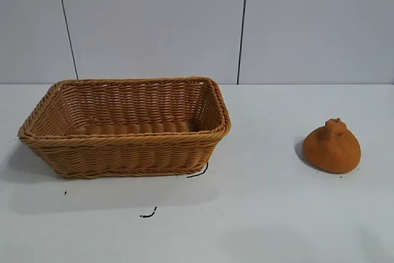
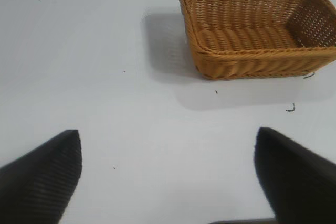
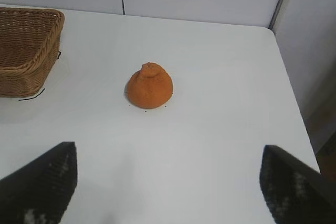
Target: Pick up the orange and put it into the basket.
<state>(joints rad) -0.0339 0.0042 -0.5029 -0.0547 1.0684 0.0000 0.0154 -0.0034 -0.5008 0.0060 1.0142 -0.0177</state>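
The dull-orange, dome-shaped matte orange point(image 1: 332, 147) with its small top knob is seen resting on the white desk point(image 1: 265, 214), well apart from the large tan woven wicker basket point(image 1: 123, 152), which lies empty. The right gripper point(image 3: 168, 182) is held back from the fruit, jaws spread wide and empty, apparently lined up for an approach. The left gripper point(image 2: 168, 177) is likewise wide open, holding nothing.

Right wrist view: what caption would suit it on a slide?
Open right gripper faces the orange sitting on the white table, the basket off to one side.
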